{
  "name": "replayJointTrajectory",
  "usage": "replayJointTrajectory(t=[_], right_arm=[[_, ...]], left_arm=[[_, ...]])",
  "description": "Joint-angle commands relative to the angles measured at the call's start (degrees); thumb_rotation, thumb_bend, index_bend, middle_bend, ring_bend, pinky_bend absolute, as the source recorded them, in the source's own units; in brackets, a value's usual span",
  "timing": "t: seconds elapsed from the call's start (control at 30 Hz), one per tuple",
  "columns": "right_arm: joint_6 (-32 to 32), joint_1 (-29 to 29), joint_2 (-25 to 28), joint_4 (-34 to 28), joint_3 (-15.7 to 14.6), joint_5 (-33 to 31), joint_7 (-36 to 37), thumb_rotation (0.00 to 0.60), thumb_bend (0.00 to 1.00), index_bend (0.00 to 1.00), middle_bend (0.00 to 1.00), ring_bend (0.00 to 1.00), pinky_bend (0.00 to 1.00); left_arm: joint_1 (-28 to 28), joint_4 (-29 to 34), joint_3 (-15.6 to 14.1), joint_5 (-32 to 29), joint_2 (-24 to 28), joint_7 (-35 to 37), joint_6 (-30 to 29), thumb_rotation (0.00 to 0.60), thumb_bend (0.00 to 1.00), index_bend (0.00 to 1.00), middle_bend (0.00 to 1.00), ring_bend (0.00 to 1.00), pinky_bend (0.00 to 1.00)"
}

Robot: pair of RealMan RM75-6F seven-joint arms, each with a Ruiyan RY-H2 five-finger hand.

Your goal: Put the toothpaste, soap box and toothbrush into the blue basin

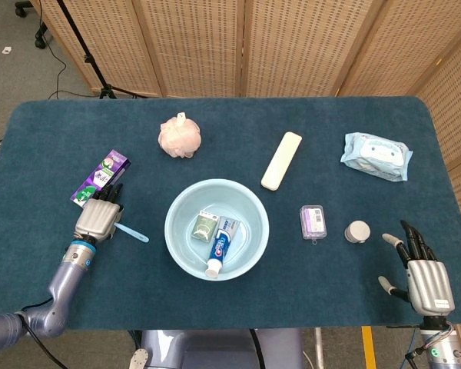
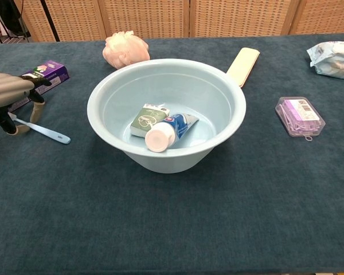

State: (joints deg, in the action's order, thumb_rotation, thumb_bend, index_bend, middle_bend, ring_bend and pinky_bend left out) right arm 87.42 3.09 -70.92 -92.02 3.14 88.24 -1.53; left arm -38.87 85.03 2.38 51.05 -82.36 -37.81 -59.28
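The light-blue basin [image 1: 177, 247] [image 2: 106, 129] stands mid-table. Inside it lie the toothpaste [image 1: 219, 247] [image 2: 163, 132] and the green soap box [image 1: 203, 227] [image 2: 148, 118]. The pale-blue toothbrush [image 1: 132, 230] [image 2: 46, 132] lies on the cloth left of the basin. My left hand [image 1: 100, 219] [image 2: 10, 91] sits over its head end, with thumb and fingers down on either side of it. Whether they pinch it is unclear. My right hand [image 1: 424, 278] rests at the near right edge, fingers spread and holding nothing.
A purple carton [image 1: 100, 178] lies just beyond my left hand. At the back are a pink bath puff [image 1: 179, 136], a cream case [image 1: 282, 160] and a wipes pack [image 1: 375, 156]. A clear purple box [image 1: 313, 221] and a small white jar [image 1: 358, 231] lie right of the basin.
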Motion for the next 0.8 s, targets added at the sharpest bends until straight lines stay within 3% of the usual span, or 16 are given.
replayJointTrajectory(t=[0.03,0.8], right_arm=[[0.0,0.0,0.0,0.0,0.0,0.0,0.0,0.6,0.2,0.21,0.0,0.0,0.21],[-0.1,0.0,0.0,0.1,0.1,-0.2,0.1,0.6,0.2,0.21,0.0,0.0,0.21]], left_arm=[[0.1,-0.1,0.0,0.0,-0.1,-0.1,0.0,0.6,0.38,0.63,0.0,0.01,0.17],[-0.2,2.5,3.1,0.8,0.9,0.5,-2.3,0.6,0.4,0.67,0.0,0.01,0.17]])
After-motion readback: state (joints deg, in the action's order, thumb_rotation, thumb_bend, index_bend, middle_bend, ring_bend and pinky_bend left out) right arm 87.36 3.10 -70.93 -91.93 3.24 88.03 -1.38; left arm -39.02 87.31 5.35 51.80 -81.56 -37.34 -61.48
